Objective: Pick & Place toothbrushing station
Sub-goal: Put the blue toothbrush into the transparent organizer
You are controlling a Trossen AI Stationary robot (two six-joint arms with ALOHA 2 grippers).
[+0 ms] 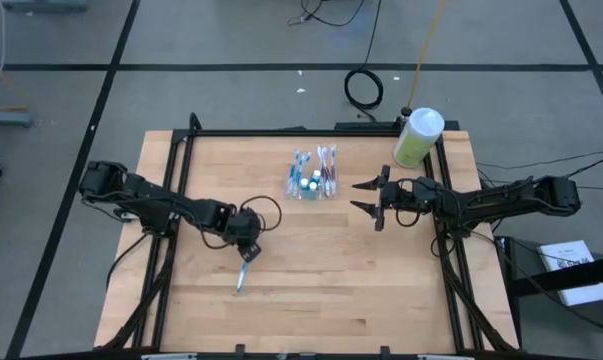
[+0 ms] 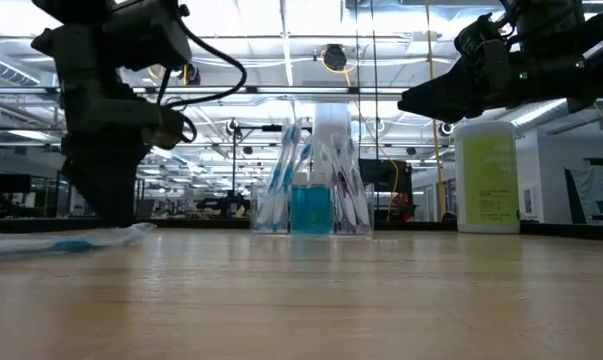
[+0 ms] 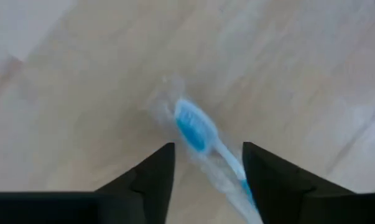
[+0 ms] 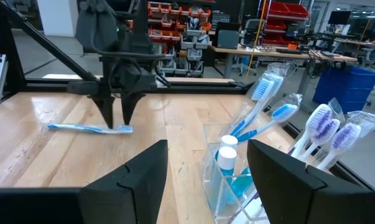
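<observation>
Two dark arms are reaching over the wooden surface [image 1: 321, 260] as we are looking down on it. We are seeing the left tool [image 1: 246, 254] pointing down near the middle of the left half, its fingers [image 3: 151, 174] parted and straddling the handle of a blue-and-white toothbrush [image 1: 242, 277] in a clear wrapper. The brush is lying flat on the surface, its far end pointing toward the near edge. From the left wrist its blue head [image 3: 191, 126] is showing just beyond the fingers; we cannot tell whether the fingers are touching it. From the low view the left tool [image 2: 109, 205] is reaching down to the brush [image 2: 71, 240] on the wood.

We are finding the station [image 1: 312, 174], a clear tray, sitting toward the far edge, about midway between the left and right edges. It is holding several upright toothbrushes [image 4: 265, 106] with blue or purple heads and small white-capped tubes [image 4: 226, 159].

We are seeing the right tool [image 1: 365, 196] hovering above the surface just right of the station, its fingers spread wide and gripping nothing.

One green bottle [image 1: 418, 137] with a white cap is standing at the far right corner, behind the right arm.
</observation>
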